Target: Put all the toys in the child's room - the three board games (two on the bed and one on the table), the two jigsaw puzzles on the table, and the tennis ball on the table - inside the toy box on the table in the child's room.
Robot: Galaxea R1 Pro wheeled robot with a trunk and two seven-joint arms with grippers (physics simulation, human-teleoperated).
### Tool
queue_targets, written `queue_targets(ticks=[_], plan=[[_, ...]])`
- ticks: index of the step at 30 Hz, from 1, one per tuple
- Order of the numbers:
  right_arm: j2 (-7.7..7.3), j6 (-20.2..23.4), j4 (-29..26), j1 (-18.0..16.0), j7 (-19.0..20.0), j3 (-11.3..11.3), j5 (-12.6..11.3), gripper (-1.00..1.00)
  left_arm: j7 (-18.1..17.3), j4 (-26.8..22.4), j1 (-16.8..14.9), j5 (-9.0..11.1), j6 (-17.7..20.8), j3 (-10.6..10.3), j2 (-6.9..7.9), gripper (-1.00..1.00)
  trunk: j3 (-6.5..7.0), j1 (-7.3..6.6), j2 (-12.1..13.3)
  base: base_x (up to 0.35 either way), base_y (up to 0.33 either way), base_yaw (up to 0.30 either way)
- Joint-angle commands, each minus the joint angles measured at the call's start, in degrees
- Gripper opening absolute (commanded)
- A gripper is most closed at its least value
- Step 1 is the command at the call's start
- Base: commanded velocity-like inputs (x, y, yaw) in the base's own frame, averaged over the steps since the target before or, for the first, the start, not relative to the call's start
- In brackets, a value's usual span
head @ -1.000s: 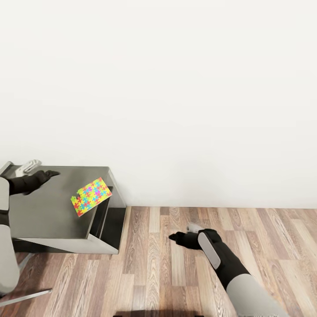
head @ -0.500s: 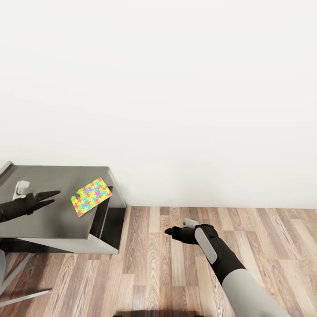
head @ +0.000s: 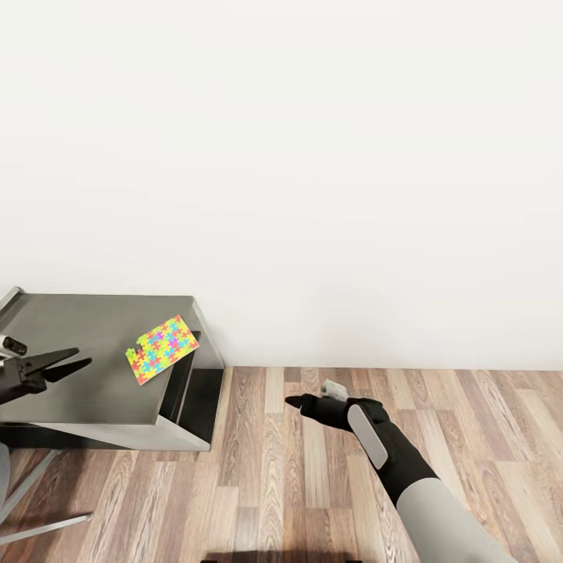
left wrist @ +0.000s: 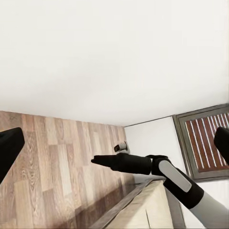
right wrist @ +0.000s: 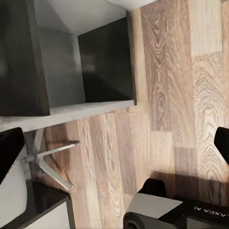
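Note:
One jigsaw puzzle [head: 162,349], a flat rectangle of bright interlocking pieces, lies at the right end of the dark-grey table [head: 86,383] and hangs a little over a step in its top. My left gripper [head: 84,356] hovers open and empty over the table's left part, well left of the puzzle. Out over the wooden floor to the right of the table, my right gripper [head: 293,403] points left, also open and empty; the left wrist view shows it too [left wrist: 98,161]. The toy box, board games and tennis ball are out of view.
A plain white wall [head: 313,195] runs behind the table. Wooden floor [head: 313,485] stretches to the right. Under the tabletop is an open dark compartment [right wrist: 102,67]. Metal chair legs [right wrist: 50,160] stand on the floor by the table's front.
My left gripper has drawn back from the table's far left toward me. My right gripper has crept forward and left over the floor. The puzzle has not moved.

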Motion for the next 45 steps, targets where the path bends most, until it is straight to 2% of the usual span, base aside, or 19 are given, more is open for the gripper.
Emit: queue_targets(ticks=[1,6,11,13,16,18,22,27,32,39,45], plan=[[0.09,-1.1,0.1,0.0,0.4,-0.1,0.1,1.0,-0.3,0.0,0.0,0.0,0.3,0.0,-0.04,1.0,-0.08,0.03,-0.1,0.0,0.0,0.0],[0.46,-6.4,0.5,0.0,0.2,-0.2,-0.1,1.0,-0.3,0.0,0.2,0.4,0.1,0.0,-0.15,1.0,-0.08,0.03,-0.1,0.069,0.041,0.0],[0.49,-7.2,0.3,0.2,1.0,-0.3,-0.6,1.0,-0.3,0.0,0.4,0.6,0.1,0.0,-1.06,1.0,-0.08,0.03,-0.1,0.072,0.05,0.0],[0.51,-7.2,0.2,0.3,2.8,-0.2,-2.1,1.0,-0.3,0.0,0.5,0.6,0.1,0.0,-1.24,1.0,-0.08,0.03,-0.1,0.015,0.011,0.0],[0.46,-6.9,0.2,0.4,8.1,-0.2,-6.0,1.0,-0.3,0.0,0.5,0.7,0.0,0.0,-1.74,1.0,-0.08,0.03,-0.1,0.006,0.004,0.0],[0.2,-6.8,0.2,0.5,14.0,-0.3,-9.6,1.0,-0.3,-0.1,0.5,0.7,0.0,0.0,-2.31,1.0,-0.08,0.03,-0.1,0.002,0.002,0.0],[0.27,-6.8,0.5,0.5,19.5,-0.2,-12.6,1.0,-0.3,-0.2,0.5,0.7,-0.1,0.1,-2.67,1.0,-0.08,0.03,-0.1,0.0,0.0,0.0],[0.49,-7.5,0.9,0.5,20.7,0.3,-12.9,1.0,-0.3,-0.2,0.5,1.1,0.0,0.1,-2.71,1.0,-0.08,0.03,-0.1,0.0,0.029,0.0],[0.39,-8.1,0.8,0.7,21.5,0.3,-13.0,1.0,-0.3,0.0,0.5,2.8,0.0,0.3,-2.65,1.0,-0.08,0.03,-0.1,0.0,0.147,0.0],[0.36,-13.1,0.9,1.0,21.1,0.3,-13.1,1.0,-0.3,0.1,0.5,3.2,0.0,0.3,-2.63,1.0,-0.08,0.03,-0.1,0.0,0.053,0.0],[0.34,-14.1,1.0,1.2,21.1,0.3,-13.1,1.0,-0.3,0.1,0.5,3.2,0.0,0.3,-2.6,1.0,-0.08,0.03,-0.1,0.008,0.096,0.0]])
